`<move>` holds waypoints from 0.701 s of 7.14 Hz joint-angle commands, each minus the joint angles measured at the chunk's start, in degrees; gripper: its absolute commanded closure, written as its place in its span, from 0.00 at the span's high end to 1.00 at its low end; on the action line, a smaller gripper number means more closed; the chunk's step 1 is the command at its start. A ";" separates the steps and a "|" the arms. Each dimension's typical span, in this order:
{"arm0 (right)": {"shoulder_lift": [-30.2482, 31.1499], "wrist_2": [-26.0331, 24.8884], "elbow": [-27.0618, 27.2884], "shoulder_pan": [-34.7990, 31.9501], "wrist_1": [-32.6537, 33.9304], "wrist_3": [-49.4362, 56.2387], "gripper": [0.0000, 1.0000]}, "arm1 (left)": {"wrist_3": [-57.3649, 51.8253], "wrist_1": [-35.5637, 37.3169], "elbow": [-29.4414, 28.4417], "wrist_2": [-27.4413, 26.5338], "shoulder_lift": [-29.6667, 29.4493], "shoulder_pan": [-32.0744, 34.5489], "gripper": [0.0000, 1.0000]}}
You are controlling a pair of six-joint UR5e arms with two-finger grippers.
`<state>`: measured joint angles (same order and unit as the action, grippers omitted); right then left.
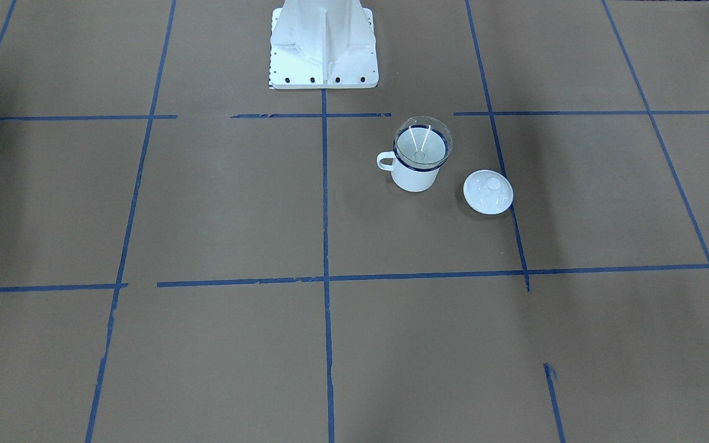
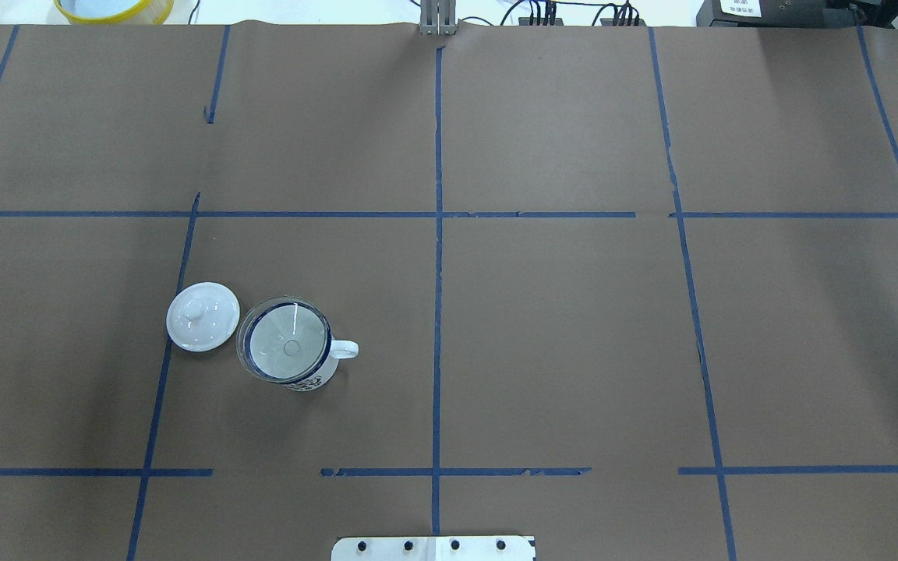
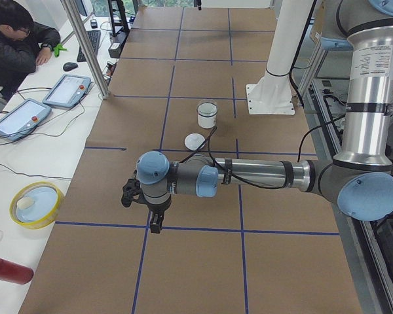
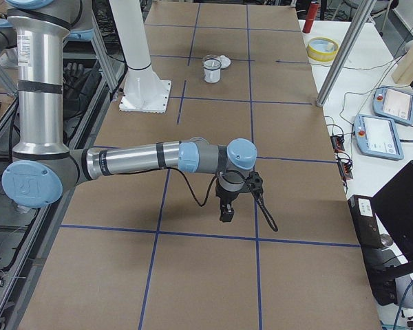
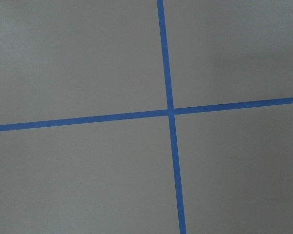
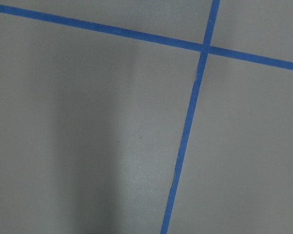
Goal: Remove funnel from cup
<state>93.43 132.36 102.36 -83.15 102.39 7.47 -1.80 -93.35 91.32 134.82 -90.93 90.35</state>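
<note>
Atop cup (image 1: 415,177) — funnel (image 1: 422,143) seated; lid (image 1: 488,192) just beside.

Clear funnel (image 2: 285,348), seemingly seated in cup (image 2: 342,350)

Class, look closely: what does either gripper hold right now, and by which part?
Nothing: the funnel sits in the cup, far from the left gripper and the right gripper.

Left gripper (image 3: 155,224) and right gripper (image 4: 226,213): shown only in the side views, too small to tell how the jaws stand. Funnel (image 1: 423,143): stem hidden inside the cup (image 1: 415,177). Dark print on the cup's side, overhead view: too small to read. Base (image 1: 324,46): cut off by the top edge. Yellow bowl (image 2: 114,9): cut off by the overhead view's top edge.
</note>
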 commanded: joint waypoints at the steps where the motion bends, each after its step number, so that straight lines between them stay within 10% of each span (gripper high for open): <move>1: 0.00 0.00 0.04 0.00 0.00 0.00 1.00 | 0.21 0.09 0.09 -0.17 -0.65 0.00 1.00; 5: 0.00 0.00 0.04 0.00 0.00 0.00 1.00 | 4.22 2.71 7.69 -0.78 -1.18 -0.09 1.00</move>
<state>93.43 132.36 102.39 -83.14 102.39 7.47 -0.42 -92.21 95.04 134.24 -92.02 90.34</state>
